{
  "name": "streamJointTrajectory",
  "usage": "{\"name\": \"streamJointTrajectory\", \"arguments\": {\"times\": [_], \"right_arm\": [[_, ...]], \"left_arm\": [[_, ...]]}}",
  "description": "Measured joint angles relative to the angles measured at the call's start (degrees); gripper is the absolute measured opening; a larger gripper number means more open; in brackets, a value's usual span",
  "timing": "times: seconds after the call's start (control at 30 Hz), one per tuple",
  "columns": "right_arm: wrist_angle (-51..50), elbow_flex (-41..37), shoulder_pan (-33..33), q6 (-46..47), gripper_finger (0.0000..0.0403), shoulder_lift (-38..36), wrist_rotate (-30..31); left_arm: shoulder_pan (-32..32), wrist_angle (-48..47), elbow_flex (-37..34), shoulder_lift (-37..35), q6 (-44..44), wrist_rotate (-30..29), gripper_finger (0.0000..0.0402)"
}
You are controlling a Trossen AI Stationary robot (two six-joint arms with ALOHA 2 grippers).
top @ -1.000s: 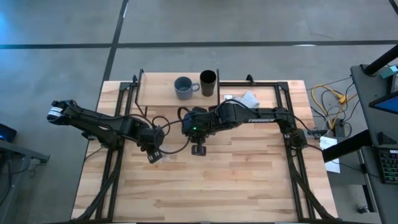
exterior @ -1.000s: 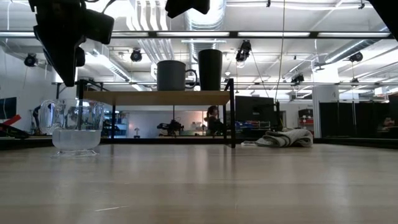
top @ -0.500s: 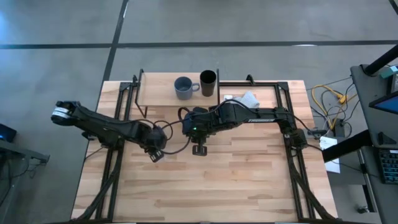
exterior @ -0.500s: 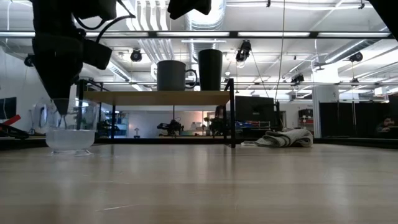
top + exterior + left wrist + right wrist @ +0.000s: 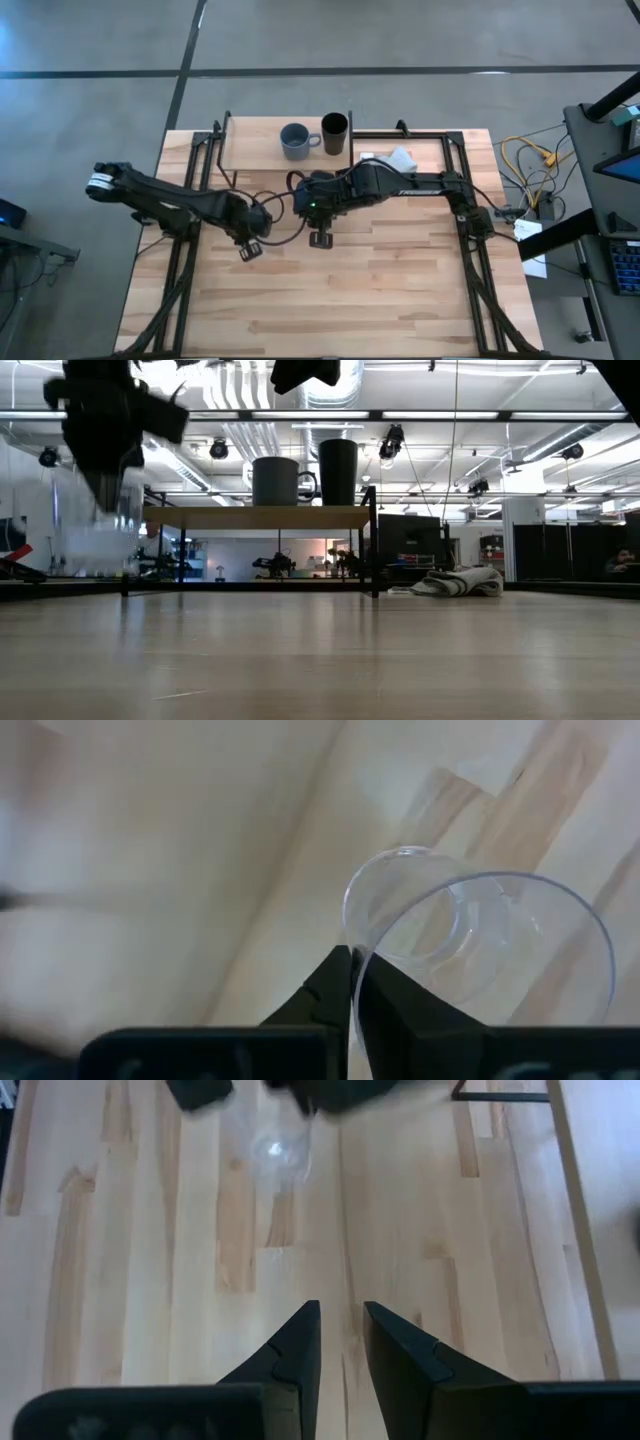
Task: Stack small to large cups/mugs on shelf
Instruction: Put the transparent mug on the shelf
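The small clear glass cup (image 5: pixel 480 935) is in my left gripper (image 5: pixel 250 246), above the table's left middle; in the low view the cup (image 5: pixel 100 525) hangs clear of the tabletop. The blue-grey mug (image 5: pixel 294 141) and the tall black cup (image 5: pixel 335 133) stand side by side on the light-wood shelf (image 5: pixel 255 150) at the far edge, and they also show in the low view, mug (image 5: pixel 275 481) and black cup (image 5: pixel 338 472). My right gripper (image 5: pixel 320 240) hovers over the table's middle, fingers a little apart and empty (image 5: pixel 342 1330). My left gripper holds the glass cup by its rim (image 5: pixel 352 960). One finger (image 5: pixel 400 1010) is inside the cup and the other finger (image 5: pixel 325 995) is outside the wall. The fingers come from above, pointing down. The cup hangs below them, lifted clear of the table.
A light grey cloth (image 5: pixel 398 158) lies on the table to the right of the shelf. The shelf's thin black legs (image 5: pixel 375 550) stand at its ends. Bare wood lies along the near half of the table (image 5: pixel 330 310).
My left gripper has come down over the glass cup, taken hold of its rim, and gone up with it. The cup, which stood on the table, is now lifted clear.
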Motion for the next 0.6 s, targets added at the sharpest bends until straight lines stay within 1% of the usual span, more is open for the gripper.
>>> {"name": "streamJointTrajectory", "arguments": {"times": [0.07, 0.17, 0.27, 0.33, 0.5, 0.57, 0.6], "right_arm": [[0.0, 0.0, -0.3, 0.0, 0.0072, 0.0, 0.0], [0.0, 0.0, -0.7, -0.2, 0.0072, 0.0, 0.0], [0.0, 0.0, -1.1, -0.3, 0.0072, 0.0, 0.0], [0.0, 0.0, -1.3, -0.4, 0.0072, 0.0, 0.0], [0.1, 0.0, -1.6, -0.4, 0.0072, 0.0, 0.0], [0.0, 0.0, -1.6, -0.4, 0.0072, 0.0, 0.0], [-0.1, 0.0, -1.6, -0.4, 0.0072, 0.0, 0.0]], "left_arm": [[0.7, -6.5, 4.3, -1.0, 2.6, -2.7, 0.0001], [3.1, -15.9, 12.0, -1.8, 7.3, -9.3, 0.0001], [7.9, -21.7, 19.5, -2.2, 11.3, -16.9, 0.0000], [12.8, -22.5, 23.4, -2.2, 14.3, -20.4, 0.0000], [29.2, -21.2, 30.5, -1.4, 23.2, -19.2, 0.0000], [36.0, -19.3, 32.5, -0.8, 26.0, -16.3, 0.0000], [39.1, -18.2, 33.3, -0.5, 27.9, -13.2, 0.0000]]}}
